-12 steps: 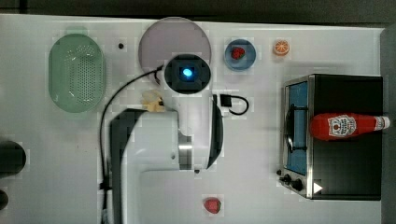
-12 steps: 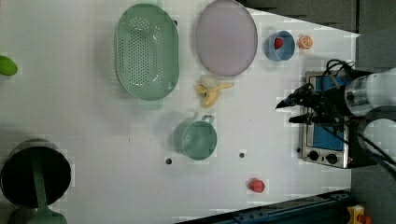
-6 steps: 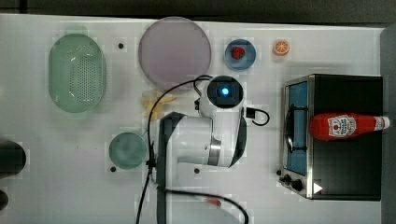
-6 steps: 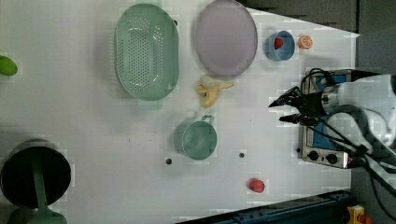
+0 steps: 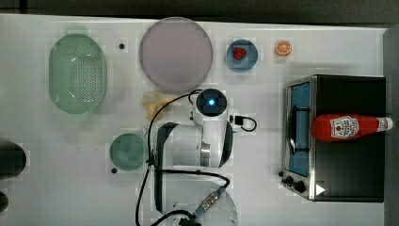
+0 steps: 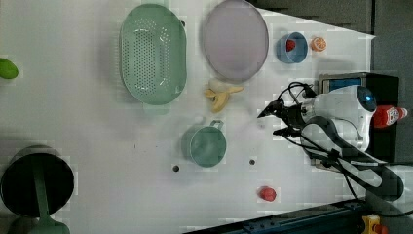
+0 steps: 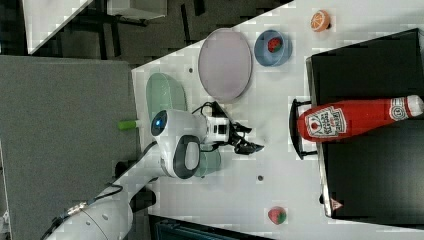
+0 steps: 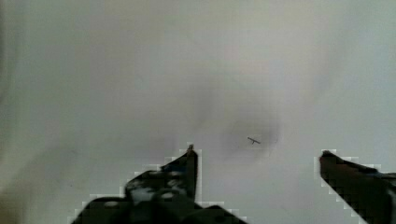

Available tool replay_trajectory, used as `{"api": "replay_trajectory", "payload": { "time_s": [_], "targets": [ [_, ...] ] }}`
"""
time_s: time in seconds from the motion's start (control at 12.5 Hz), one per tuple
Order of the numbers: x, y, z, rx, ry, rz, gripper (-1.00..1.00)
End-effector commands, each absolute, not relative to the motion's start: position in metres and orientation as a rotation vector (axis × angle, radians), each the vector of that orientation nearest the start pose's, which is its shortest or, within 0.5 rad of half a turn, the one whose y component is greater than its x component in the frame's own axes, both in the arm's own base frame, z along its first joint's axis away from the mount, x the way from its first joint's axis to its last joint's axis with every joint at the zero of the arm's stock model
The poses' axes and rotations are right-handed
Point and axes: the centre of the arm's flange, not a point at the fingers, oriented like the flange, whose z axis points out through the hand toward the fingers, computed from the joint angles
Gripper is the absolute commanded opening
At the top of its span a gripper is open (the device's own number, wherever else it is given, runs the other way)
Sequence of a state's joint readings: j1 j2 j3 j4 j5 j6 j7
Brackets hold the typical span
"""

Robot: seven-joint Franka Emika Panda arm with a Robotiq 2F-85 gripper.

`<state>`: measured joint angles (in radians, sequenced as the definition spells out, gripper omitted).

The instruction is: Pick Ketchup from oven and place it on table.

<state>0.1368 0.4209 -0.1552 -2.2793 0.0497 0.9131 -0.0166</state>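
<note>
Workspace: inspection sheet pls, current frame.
Surface: white table, small dark holes.
Job's things: Ketchup lying on top of oven, untouched.
Clutter: green colander, purple plate, blue bowl holding a strawberry, orange slice, banana peel, green cup, loose strawberry.
Grippers: gripper open, empty, over bare table.
Cables: black cable along arm.
Surroundings: dark floor, grey panel.
</note>
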Motion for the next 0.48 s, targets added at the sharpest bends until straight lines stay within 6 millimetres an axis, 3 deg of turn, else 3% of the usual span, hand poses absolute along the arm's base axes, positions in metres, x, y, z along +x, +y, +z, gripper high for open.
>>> {"api": "replay_trajectory", "payload": {
  "time_s": [0.08,0.24,0.48],
  "targets": [
    [0.543,-0.018,0.223,-2.884,1.305,0.092,1.0],
    [0.557,-0.017,0.27,-2.853,1.301,0.03,1.0],
    [0.574,-0.015,0.366,-2.816,1.27,-0.039,1.0]
  ]
}}
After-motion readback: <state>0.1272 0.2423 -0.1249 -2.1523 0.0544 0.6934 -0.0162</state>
